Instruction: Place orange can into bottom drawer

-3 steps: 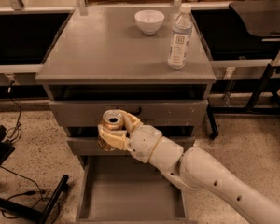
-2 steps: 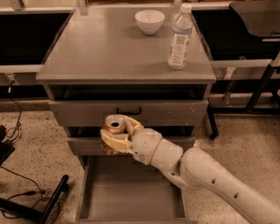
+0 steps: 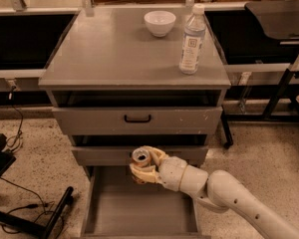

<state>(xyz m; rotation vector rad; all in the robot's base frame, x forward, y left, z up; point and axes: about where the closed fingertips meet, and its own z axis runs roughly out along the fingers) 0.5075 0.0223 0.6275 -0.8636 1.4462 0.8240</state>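
The small orange metal can with a silver top (image 3: 139,157) stands upright, pinched in the jaws of the cream 2-finger gripper (image 3: 141,167). It hangs over the rear of the open grey metal bottom drawer (image 3: 139,210), whose floor lies straight below.

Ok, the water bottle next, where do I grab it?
Take the water bottle by its labelled body, from the front: it stands upright near the cabinet's right edge. The end effector hangs over the bottom drawer, shut on the orange can.

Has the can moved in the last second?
Yes: the can, held in the gripper, has gone down and slightly right, farther below the drawer handle, toward the bottom drawer.
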